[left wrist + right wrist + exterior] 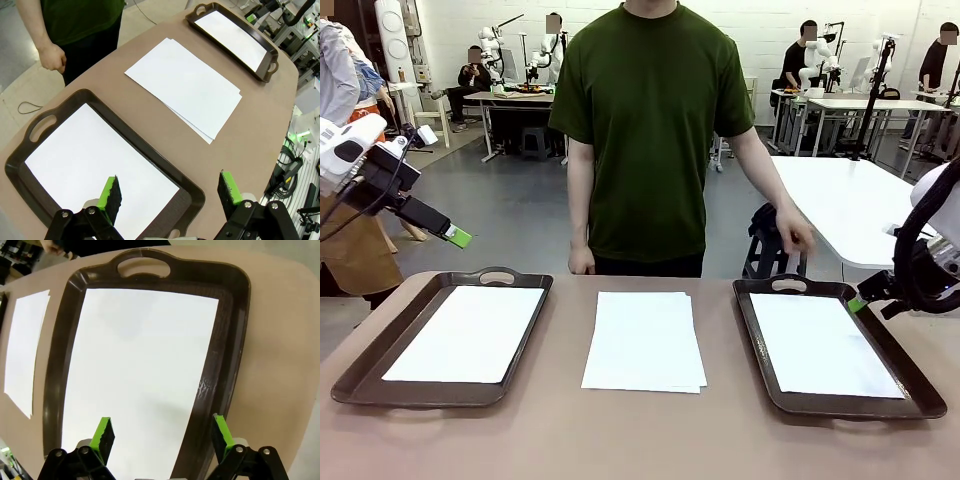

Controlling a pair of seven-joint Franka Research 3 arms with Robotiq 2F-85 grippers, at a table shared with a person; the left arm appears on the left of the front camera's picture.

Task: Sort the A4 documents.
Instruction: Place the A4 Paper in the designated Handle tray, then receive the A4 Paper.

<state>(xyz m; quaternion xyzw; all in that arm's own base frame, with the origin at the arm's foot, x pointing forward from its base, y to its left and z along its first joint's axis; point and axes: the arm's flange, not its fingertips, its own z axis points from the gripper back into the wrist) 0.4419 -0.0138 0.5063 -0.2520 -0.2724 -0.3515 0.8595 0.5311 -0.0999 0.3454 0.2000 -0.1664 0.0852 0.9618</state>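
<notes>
Though the front view shows a thin white paper sheet [470, 333] lying in each dark brown handled tray [360, 385], a loose stack [644, 340] lies unsorted on the tan table [620, 440] between them. Left wrist view: left gripper [169, 181] spread wide, empty. Right wrist view: right gripper [161, 421] spread, holding nothing.

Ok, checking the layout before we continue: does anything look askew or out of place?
Only the middle stack of A4 documents: its sheets are slightly fanned, lower edges peeking out at the near right corner. The paper in the left tray and right tray lies flat.
</notes>
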